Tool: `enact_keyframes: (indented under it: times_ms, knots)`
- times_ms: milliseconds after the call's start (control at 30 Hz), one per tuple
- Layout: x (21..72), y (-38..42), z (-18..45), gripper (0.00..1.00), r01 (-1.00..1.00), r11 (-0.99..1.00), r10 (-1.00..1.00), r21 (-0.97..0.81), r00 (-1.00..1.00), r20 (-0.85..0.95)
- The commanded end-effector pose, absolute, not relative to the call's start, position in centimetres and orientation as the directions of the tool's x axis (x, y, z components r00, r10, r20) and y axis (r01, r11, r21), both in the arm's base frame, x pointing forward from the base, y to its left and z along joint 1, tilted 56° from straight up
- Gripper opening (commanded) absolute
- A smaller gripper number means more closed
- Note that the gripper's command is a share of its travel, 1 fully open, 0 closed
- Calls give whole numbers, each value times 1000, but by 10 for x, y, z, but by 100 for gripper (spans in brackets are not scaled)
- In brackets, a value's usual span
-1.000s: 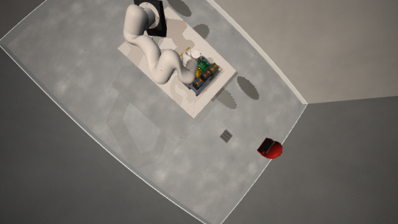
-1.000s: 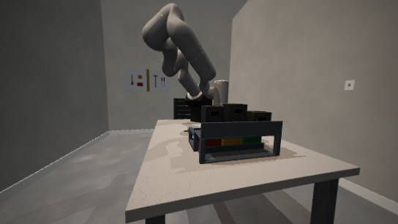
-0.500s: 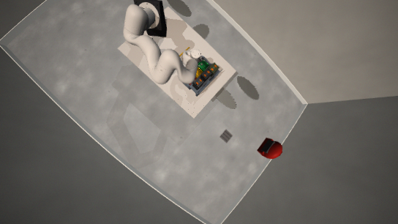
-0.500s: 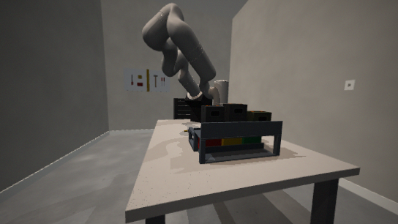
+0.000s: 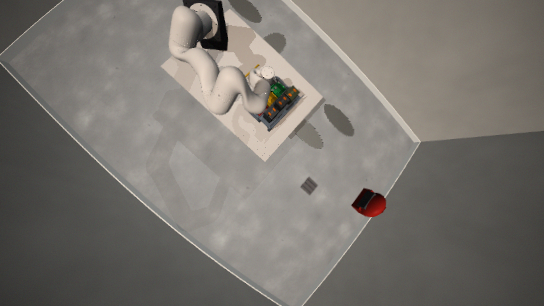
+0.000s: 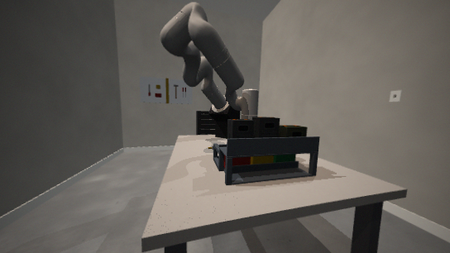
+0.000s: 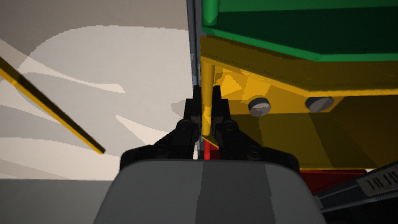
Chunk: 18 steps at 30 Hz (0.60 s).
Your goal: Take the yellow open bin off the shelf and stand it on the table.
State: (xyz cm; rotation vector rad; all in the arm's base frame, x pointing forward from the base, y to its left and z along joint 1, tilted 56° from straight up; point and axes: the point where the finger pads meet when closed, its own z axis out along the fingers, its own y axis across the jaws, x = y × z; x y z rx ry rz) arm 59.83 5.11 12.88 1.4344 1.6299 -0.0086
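Note:
In the wrist view my gripper is shut on the thin side wall of the yellow bin. The bin fills the right of that view, with two round grey parts inside it. A green bin lies beside it at the top and a red bin below. In the exterior view the dark shelf stands on the table; red, yellow and green bins show in its lower row. The arm reaches the shelf from behind. In the top view the arm covers much of the shelf.
Three dark bins sit on the shelf's top level. A yellow rod lies on the table top to my left. A white cylinder stands behind the shelf. A red object lies on the floor far from the table.

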Motion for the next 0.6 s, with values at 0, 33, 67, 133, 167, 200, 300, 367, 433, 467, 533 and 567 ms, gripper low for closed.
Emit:
enact_keyframes:
  times_ms: [0,33,67,133,167,200,300,367,433,467,533,567]
  knots:
    - [598,52,129,0,779,317,773,541,118,-623]
    - [598,52,129,0,779,317,773,541,118,-623]
    - [598,52,129,0,779,317,773,541,118,-623]
    - [598,52,129,0,779,317,773,541,118,-623]
    - [598,52,129,0,779,317,773,541,118,-623]
    - [598,52,129,0,779,317,773,541,118,-623]
    - [594,56,133,0,779,317,773,541,118,-623]
    - [591,58,136,0,779,317,773,541,118,-623]
    - [591,58,136,0,779,317,773,541,118,-623]
    - [591,58,136,0,779,317,773,541,118,-623]
    - [591,58,136,0,779,317,773,541,118,-623]
    - [591,58,136,0,779,317,773,541,118,-623]
